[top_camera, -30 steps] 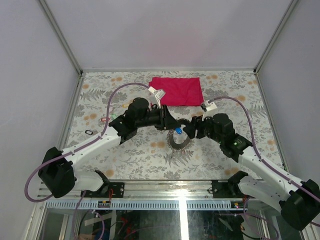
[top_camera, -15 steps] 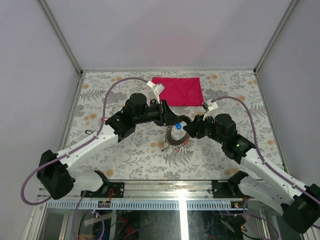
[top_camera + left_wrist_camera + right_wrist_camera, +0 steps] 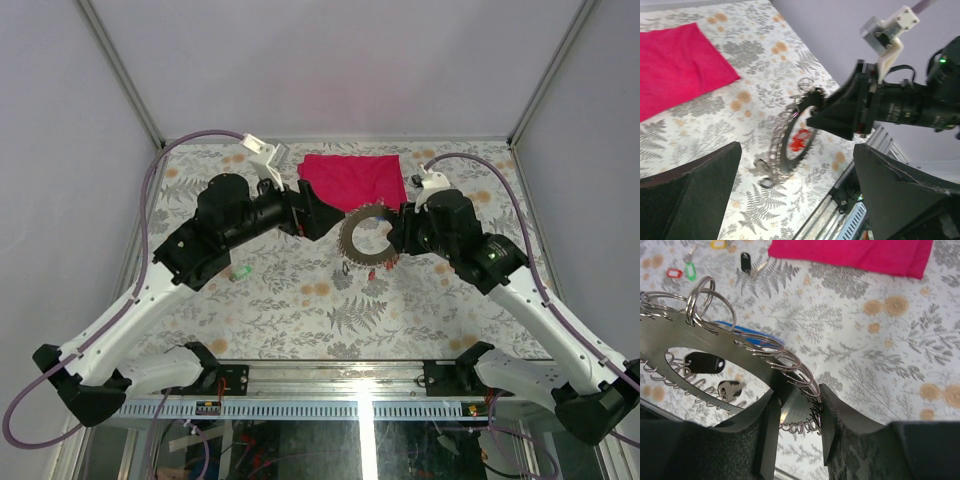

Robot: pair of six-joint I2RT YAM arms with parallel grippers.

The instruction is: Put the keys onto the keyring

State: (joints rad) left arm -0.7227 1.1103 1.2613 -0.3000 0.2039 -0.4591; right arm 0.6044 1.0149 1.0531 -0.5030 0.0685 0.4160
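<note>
The worktop (image 3: 300,310) has a grey floral cover and is boxed in by pale lilac walls (image 3: 320,60) set in metal posts. A red cloth (image 3: 355,180) lies flat at the far middle.

The right pincer (image 3: 797,415) is clamped on the keyring (image 3: 347,238). Both fingers press the ring's flat band and hold it clear above the worktop, just on the near side of the cloth. Small wire loops (image 3: 707,295) line the ring's rim.

The left pincer (image 3: 322,215) gapes wide just left of the ring and touches nothing.

Loose keys (image 3: 690,271) with red, green, yellow and black tags lie on the worktop to the left. Two black tags show through the ring's open centre. Whether they hang from it, I cannot tell.
</note>
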